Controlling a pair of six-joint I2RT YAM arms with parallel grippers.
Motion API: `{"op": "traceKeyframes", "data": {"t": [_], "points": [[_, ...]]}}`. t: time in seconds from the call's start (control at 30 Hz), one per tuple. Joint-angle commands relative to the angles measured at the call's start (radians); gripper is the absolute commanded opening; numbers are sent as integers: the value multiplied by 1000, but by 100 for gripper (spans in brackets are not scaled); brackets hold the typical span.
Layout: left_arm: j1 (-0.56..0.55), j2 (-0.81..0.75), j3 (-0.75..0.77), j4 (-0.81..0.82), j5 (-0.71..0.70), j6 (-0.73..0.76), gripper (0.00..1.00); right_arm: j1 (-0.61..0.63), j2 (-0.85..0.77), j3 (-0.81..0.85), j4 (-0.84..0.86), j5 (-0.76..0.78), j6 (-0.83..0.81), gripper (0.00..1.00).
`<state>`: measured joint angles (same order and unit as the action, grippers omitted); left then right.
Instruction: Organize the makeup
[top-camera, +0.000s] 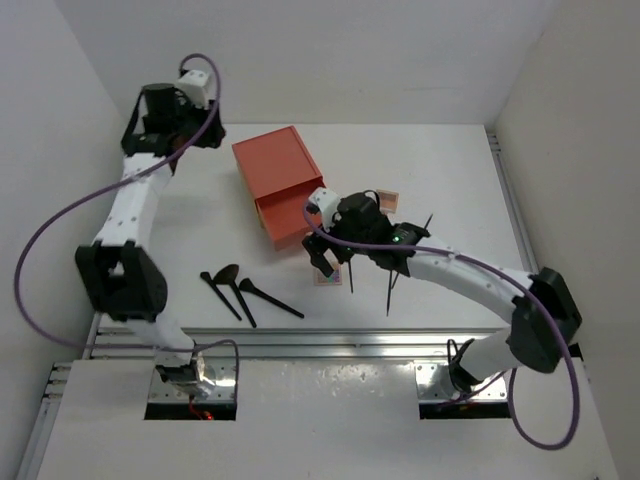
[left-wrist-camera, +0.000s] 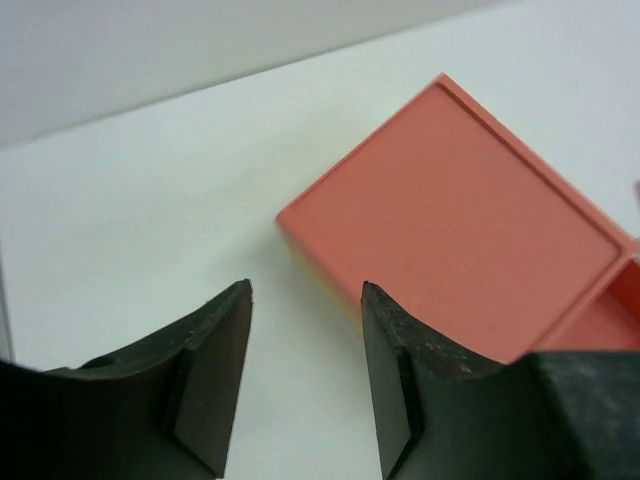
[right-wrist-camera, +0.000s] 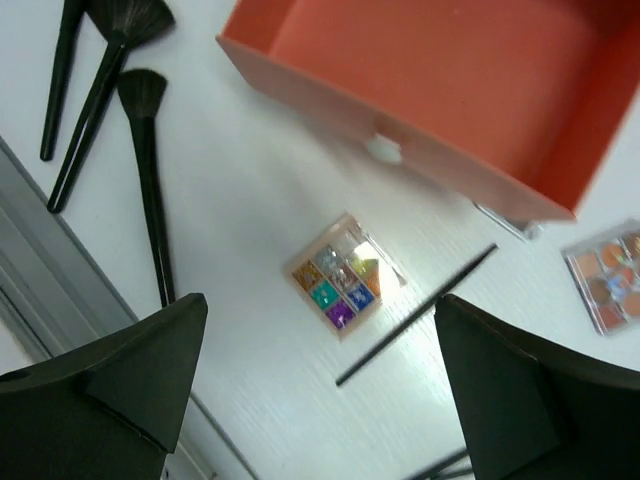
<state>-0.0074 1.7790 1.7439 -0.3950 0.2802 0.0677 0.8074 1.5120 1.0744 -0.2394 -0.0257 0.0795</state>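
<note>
- Near left on the table (top-camera: 420, 160): 3 black brushes (top-camera: 243, 298), loose, handles angled toward the near edge, well apart from the box.
- Right of those, near the middle: small mixed-colour palette (right-wrist-camera: 345, 285), flat on the table, just on the near side of the open drawer.
- Directly above that palette: right gripper (top-camera: 326, 262), spread wide, holding nothing, not touching.
- Just right of the palette: thin dark stick (right-wrist-camera: 415, 315), lying slantwise; 2 more sticks (top-camera: 390, 290) further right in the top view.
- Further right and a little farther back: brown-toned palette (right-wrist-camera: 605, 275), flat, near the drawer's right corner.
- Behind all that: orange box (top-camera: 270, 160), its drawer (right-wrist-camera: 450, 90) pulled out toward the near side, nothing seen in the part that shows.
- Far left, beyond the box: left gripper (left-wrist-camera: 305, 290), part open, empty, hovering off the box's far-left corner.
- Step in hand, by the look of it: right gripper moving away, having just let go of the pulled-out drawer; nothing sorted yet.
- Next move: draw the right gripper away to the right of the drawer, leaving the mixed-colour palette where it lies, while the left gripper comes over the brushes.
</note>
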Motion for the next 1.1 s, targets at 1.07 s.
{"op": "traceKeyframes", "data": {"t": [1.07], "points": [[-42, -237, -790, -510, -312, -575, 34, -80, -228, -298, -181, 231, 207, 94]]}}
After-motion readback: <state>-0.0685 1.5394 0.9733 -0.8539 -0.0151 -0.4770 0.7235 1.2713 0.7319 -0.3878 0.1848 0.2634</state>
